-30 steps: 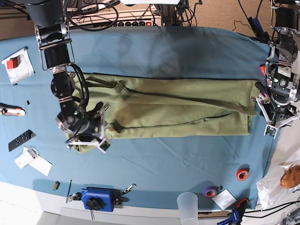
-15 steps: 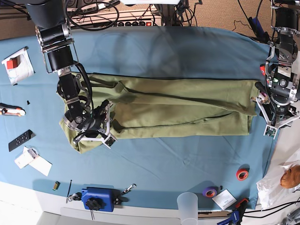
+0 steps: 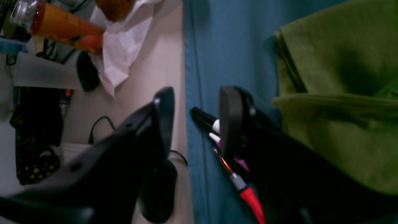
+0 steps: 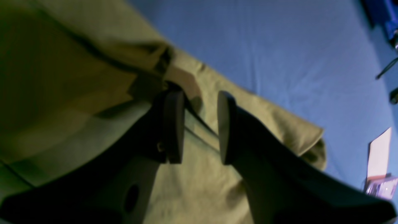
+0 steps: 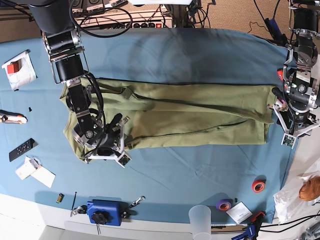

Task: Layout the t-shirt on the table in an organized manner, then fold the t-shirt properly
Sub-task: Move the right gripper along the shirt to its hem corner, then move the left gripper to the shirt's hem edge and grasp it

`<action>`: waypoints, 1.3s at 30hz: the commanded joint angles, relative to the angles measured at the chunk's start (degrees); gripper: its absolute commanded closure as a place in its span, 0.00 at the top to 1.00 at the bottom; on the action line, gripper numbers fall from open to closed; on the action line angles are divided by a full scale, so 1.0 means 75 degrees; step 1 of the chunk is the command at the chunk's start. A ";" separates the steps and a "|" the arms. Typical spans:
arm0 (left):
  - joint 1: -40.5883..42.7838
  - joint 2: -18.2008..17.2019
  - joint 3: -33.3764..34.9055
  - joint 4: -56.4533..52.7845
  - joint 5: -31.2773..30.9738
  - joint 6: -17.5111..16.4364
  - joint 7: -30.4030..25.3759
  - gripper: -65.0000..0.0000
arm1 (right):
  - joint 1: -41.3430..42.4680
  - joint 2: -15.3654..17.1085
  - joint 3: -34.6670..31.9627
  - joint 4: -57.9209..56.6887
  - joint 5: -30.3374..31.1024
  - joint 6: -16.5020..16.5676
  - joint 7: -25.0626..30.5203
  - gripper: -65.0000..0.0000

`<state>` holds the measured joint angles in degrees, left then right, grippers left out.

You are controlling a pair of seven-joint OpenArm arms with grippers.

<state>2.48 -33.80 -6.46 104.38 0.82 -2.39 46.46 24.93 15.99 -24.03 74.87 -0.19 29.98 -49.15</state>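
The base view is evenly and brightly lit from above, sharp, with soft short shadows under the arms on the bench (image 5: 200, 55). Both wrist views are dim and soft. The right tool (image 4: 196, 127) shows dark and blurred against murky t-shirt (image 4: 77, 62) cloth; the left tool (image 3: 194, 124) is a black, unfocused silhouette, with a brighter pale strip behind.

Beyond the table's far edge: brown floor (image 5: 235, 15), a power strip (image 5: 145, 24) with a red switch, and tangled black cables (image 5: 100, 15). Off its right edge, a pale surface (image 3: 155, 62) carries crumpled white paper (image 3: 121, 46) and an orange bottle (image 3: 59, 26). Lighting even, overhead.
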 commanded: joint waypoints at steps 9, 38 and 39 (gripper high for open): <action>-0.0117 -0.0087 -0.0079 0.0125 -0.1163 -0.0315 -0.0131 0.38 | 0.0233 -0.0122 0.0047 0.0102 -0.0047 -0.0038 0.0015 0.00; -0.1358 0.0740 0.1912 -0.1670 -0.0600 -0.2180 -0.0854 0.38 | 0.0233 -0.0122 0.0047 0.0102 -0.0606 -0.0600 -0.0245 0.00; -0.1370 0.0743 0.1912 -0.1667 -0.0641 -0.2186 -0.0828 0.38 | 0.0230 -0.0119 0.0047 0.0102 -0.0603 -0.0592 -0.0245 0.00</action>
<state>-6.52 -27.46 8.29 90.89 -4.12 -19.16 40.86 24.88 14.92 -24.03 74.83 -4.49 25.74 -51.72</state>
